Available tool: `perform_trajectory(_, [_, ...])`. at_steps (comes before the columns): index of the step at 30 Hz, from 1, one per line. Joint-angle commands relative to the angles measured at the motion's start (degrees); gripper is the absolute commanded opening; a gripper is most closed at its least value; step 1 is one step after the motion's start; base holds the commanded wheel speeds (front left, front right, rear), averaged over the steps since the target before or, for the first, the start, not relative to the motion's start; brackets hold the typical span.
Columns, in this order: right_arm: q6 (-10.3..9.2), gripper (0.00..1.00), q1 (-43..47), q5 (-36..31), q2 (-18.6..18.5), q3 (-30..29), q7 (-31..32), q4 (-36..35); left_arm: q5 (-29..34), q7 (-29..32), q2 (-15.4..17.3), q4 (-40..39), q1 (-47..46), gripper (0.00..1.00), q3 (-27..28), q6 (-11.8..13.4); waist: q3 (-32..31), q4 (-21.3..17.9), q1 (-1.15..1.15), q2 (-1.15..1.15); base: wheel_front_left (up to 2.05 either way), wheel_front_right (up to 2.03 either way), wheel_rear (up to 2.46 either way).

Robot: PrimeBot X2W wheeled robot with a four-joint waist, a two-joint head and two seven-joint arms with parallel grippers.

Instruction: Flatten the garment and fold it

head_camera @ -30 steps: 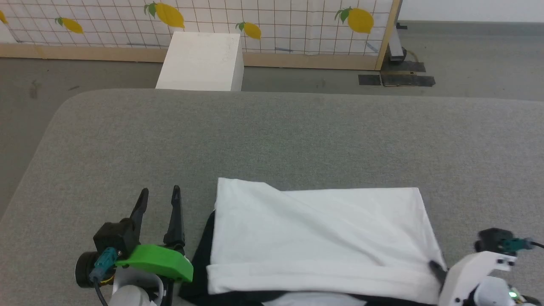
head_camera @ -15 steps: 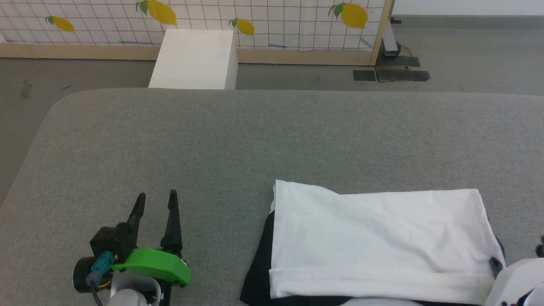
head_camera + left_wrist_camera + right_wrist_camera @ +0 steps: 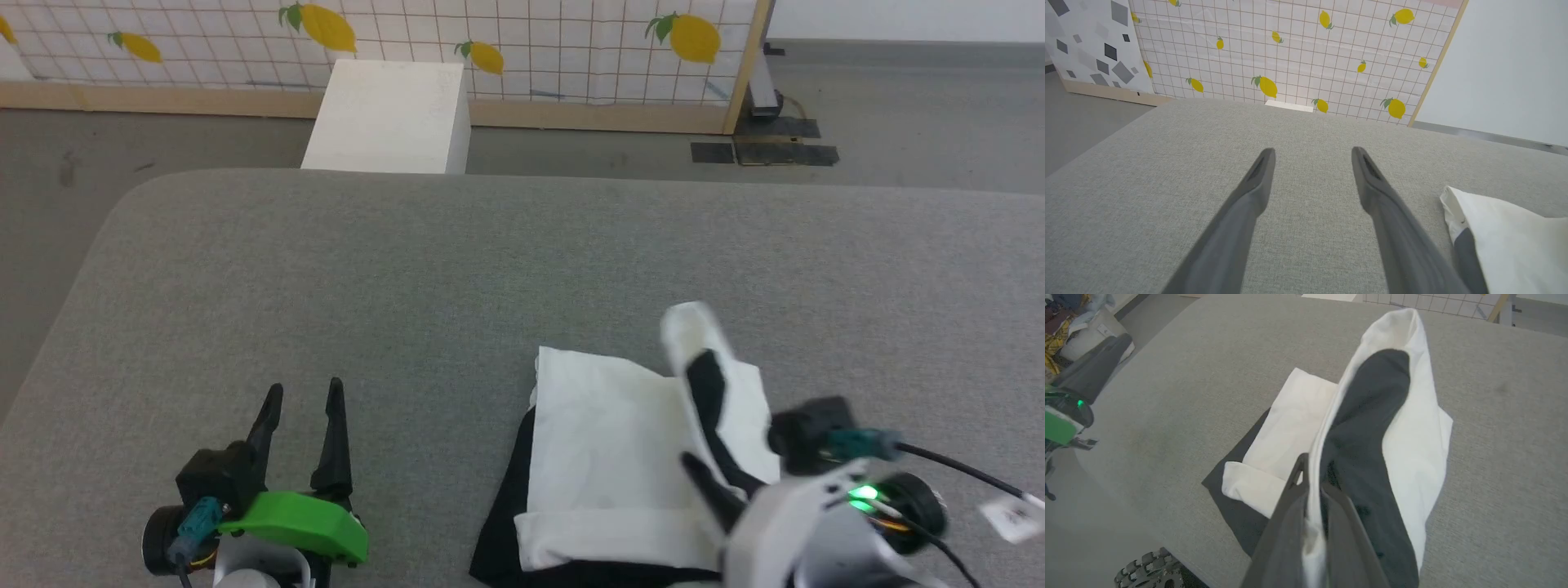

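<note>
We are holding our left gripper (image 3: 302,390) over the grey fabric-covered table (image 3: 408,269), its dark fingers spread and empty. To its right, the white shirt with black sleeves (image 3: 604,457) is lying partly folded, and our right gripper (image 3: 1314,479) is pinching its edge, holding a fold raised.

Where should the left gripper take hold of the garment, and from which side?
Probably the garment at its far left corner, coming from the left: it lies flat nearest the open left gripper, while the right gripper pinches the raised right side.

Garment (image 3: 604,457) on table (image 3: 490,261) (left claw (image 3: 305,385) leftward)
</note>
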Motion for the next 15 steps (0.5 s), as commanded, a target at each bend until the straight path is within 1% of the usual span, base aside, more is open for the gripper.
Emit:
perform_trajectory(1, [-0.08, 0.00, -3.00, -1.09, -0.02, 2.66, 0.16, 1.42, 1.00, -0.27, -0.38, -0.03, -0.58, 1.00, -0.06, -0.37, 0.80, 0.89, 0.00, 0.00, 0.00, 0.00, 0.00])
perform_trajectory(5, [-0.08, 0.00, -8.81, -1.59, -0.02, 8.72, -0.03, 9.01, 1.29, -0.27, -0.77, 0.02, -1.98, 1.00, -0.68, -0.82, 2.50, 2.55, 0.00, 0.00, 0.00, 0.00, 0.00])
perform_trajectory(11, [-0.08, 0.00, -16.67, -0.81, -0.02, 15.17, -2.42, 21.95, 1.44, -0.27, -1.35, 0.84, -3.48, 1.00, -1.24, -1.33, 4.65, 4.89, 0.00, 0.00, 0.00, 0.00, 0.00])
perform_trajectory(15, [-0.08, 0.00, -20.08, 0.96, -0.02, 18.80, -3.85, 28.71, 1.59, -0.27, -1.61, 1.13, -3.74, 1.00, -1.05, -1.43, 5.30, 5.59, 0.00, 0.00, 0.00, 0.00, 0.00])
